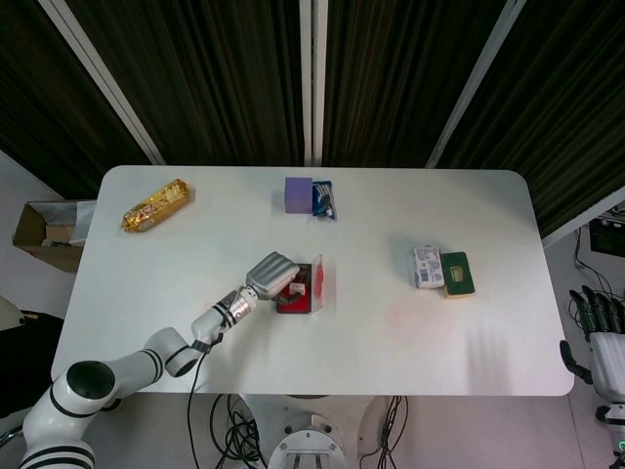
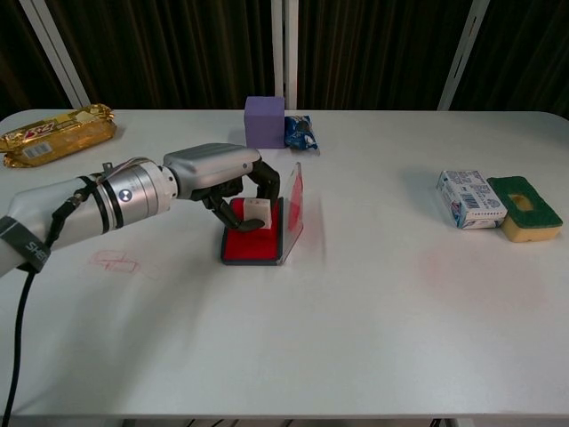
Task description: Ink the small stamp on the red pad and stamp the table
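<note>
The red ink pad (image 2: 252, 247) (image 1: 293, 304) lies open near the table's middle, its clear lid (image 2: 293, 206) standing up on its right side. My left hand (image 2: 222, 177) (image 1: 274, 273) grips the small white stamp (image 2: 256, 213) (image 1: 297, 287) and holds it down on the pad's far part. Fingers curl around the stamp and leave most of it in view. My right hand (image 1: 598, 322) hangs off the table's right edge in the head view, fingers apart, holding nothing.
A purple block (image 2: 264, 121) and blue packet (image 2: 300, 133) sit at the back. A gold snack bar (image 2: 55, 132) lies far left. A white box (image 2: 469, 198) and green sponge (image 2: 526, 205) lie right. Faint red stamp marks (image 2: 116, 261) show left of the pad.
</note>
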Robot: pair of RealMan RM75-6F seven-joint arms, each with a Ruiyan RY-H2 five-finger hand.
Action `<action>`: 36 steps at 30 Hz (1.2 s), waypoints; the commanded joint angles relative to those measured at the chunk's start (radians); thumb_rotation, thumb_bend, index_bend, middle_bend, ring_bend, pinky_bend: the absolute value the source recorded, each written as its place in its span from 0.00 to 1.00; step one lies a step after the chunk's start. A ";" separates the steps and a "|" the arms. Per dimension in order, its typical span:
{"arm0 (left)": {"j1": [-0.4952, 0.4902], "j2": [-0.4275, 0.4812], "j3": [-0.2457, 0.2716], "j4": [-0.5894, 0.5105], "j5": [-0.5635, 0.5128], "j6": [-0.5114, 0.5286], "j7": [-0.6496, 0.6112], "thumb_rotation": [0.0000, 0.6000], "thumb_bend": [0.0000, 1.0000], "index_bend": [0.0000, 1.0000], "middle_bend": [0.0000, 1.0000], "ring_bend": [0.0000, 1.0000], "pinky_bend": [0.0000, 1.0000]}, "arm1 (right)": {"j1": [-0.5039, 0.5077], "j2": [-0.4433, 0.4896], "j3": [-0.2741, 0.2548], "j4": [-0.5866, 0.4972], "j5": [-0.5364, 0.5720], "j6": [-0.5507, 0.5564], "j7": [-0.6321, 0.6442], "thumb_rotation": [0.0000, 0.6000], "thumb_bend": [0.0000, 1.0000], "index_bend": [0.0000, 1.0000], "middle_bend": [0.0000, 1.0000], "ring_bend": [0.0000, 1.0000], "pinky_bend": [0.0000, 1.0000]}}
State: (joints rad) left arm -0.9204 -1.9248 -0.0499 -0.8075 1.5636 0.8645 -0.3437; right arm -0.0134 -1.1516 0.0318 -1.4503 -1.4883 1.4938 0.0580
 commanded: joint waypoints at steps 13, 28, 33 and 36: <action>0.005 -0.018 0.018 0.052 0.007 0.025 -0.058 1.00 0.43 0.61 0.63 0.99 1.00 | 0.003 0.000 0.000 -0.005 -0.002 -0.004 -0.005 1.00 0.35 0.00 0.00 0.00 0.00; 0.158 0.350 0.029 -0.357 -0.029 0.217 0.072 1.00 0.43 0.62 0.64 0.99 1.00 | 0.011 0.001 0.002 -0.001 -0.008 -0.008 0.004 1.00 0.35 0.00 0.00 0.00 0.00; 0.290 0.405 0.123 -0.421 -0.020 0.301 0.117 1.00 0.43 0.62 0.64 0.99 1.00 | 0.020 -0.007 0.001 -0.001 -0.017 -0.015 -0.001 1.00 0.35 0.00 0.00 0.00 0.00; 0.341 0.395 0.151 -0.401 -0.010 0.338 0.116 1.00 0.43 0.62 0.64 0.99 1.00 | 0.023 -0.009 -0.002 -0.002 -0.019 -0.020 -0.008 1.00 0.35 0.00 0.00 0.00 0.00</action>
State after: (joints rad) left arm -0.6144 -1.5343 0.0766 -1.2104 1.5460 1.1731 -0.2387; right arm 0.0093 -1.1603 0.0304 -1.4518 -1.5074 1.4741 0.0507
